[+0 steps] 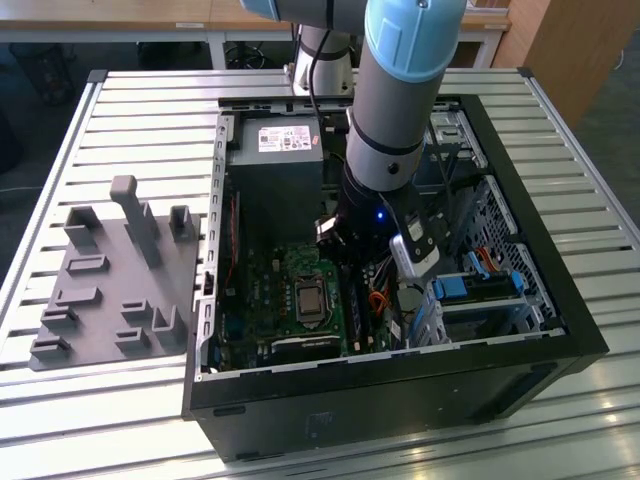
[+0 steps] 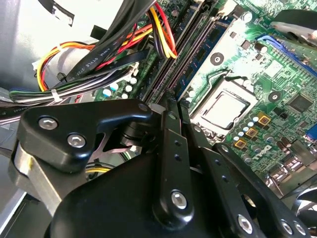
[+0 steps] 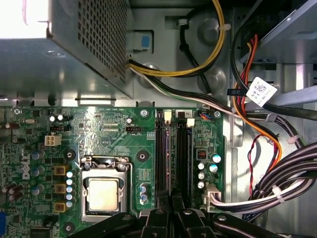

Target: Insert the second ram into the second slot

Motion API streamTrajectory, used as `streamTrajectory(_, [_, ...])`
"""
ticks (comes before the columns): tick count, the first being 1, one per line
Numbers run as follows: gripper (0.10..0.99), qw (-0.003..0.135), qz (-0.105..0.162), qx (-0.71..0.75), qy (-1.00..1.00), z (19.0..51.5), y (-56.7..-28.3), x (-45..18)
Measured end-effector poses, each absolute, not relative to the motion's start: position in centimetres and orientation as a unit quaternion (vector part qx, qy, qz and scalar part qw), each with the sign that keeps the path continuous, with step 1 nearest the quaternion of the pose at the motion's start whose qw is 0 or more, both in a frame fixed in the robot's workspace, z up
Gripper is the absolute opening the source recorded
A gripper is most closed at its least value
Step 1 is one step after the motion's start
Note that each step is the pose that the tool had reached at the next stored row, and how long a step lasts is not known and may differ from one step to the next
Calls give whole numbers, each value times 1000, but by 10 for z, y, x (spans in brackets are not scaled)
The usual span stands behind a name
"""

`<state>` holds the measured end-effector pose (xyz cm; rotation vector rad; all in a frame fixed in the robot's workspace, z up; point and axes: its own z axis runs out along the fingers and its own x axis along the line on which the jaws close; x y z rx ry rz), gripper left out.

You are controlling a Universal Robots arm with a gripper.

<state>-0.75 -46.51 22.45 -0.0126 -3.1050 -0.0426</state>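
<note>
My arm (image 1: 395,100) reaches down into an open computer case (image 1: 400,370), over the green motherboard (image 1: 270,300). Both wrist views show my gripper (image 3: 171,198) (image 2: 173,101) low above the black memory slots (image 3: 173,148) (image 2: 181,67), its two black fingers (image 2: 166,148) pressed together. A thin blue ram stick (image 2: 210,42) stands edge-on in one slot just beyond the fingertips. I cannot tell whether this is the second ram, or whether the fingertips touch it.
The CPU socket (image 3: 103,193) (image 2: 223,109) lies beside the slots. Cable bundles (image 3: 277,183) (image 2: 99,59) crowd the other side. The power supply (image 1: 275,150) and a drive cage (image 1: 480,290) hem in the arm. A grey fixture plate (image 1: 110,270) lies at the exterior view's left.
</note>
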Motion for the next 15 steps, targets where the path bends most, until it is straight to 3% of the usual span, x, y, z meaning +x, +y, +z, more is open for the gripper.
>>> streamTrajectory(15, [137,18,-14,-6,-1000,219,-465,-7])
